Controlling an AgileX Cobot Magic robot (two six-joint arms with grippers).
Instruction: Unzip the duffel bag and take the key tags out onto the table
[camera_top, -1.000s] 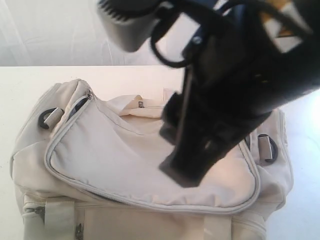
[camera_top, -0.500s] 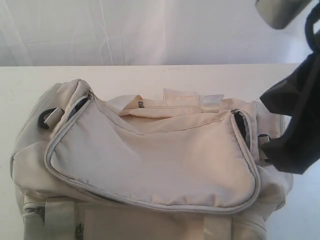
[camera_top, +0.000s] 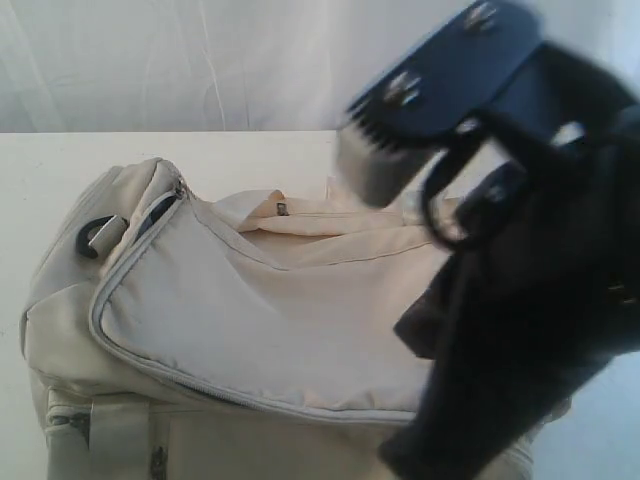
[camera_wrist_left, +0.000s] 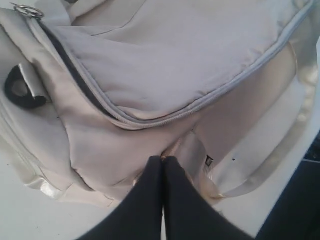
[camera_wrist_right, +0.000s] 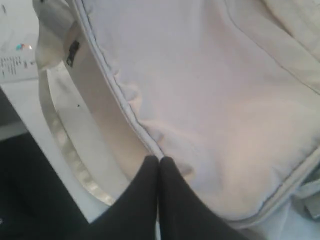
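Beige cloth first: the duffel bag (camera_top: 250, 310) lies across the near part of the white table (camera_top: 40, 170), top flap up. Grey zip trim (camera_wrist_left: 165, 117) runs round the flap. At the end by the black D-ring (camera_wrist_left: 20, 92) a dark gap shows along the zip, and it's undone all the way round, the flap just lying over the opening. Key tags: none in sight in any view, prob. inside the bag, can't confirm.

My left gripper (camera_wrist_left: 162, 162) is nearly closed, fingers not quite together, tips against the side panel just below the zip trim, beside a webbing handle (camera_wrist_left: 270, 150). Nothing visibly btwn the fingers; can't tell if a pinch of cloth is caught. My right gripper (camera_wrist_right: 159, 162) is clamped tight, tips right at the flap's edge seam, w/ a handle strap (camera_wrist_right: 65, 145) beside it. Neither has the zip pull: the metal pull ring (camera_wrist_left: 25, 10) sits at the bag's corner, well apart from my left tips.

In the exterior view my right arm (camera_top: 520, 300) is a dark blur covering the bag's right end.

Risks from here, as I judge them:
- Pulling w/ jaws closed on nothing: flap won't lift at all.
- If cloth is pinched, a tug drags the whole soft bag over the table, since nothing anchors it.
- Loose flap fabric could fall back over the opening.
- An arm sweeping this low may hook a strap or D-ring and flip the bag.
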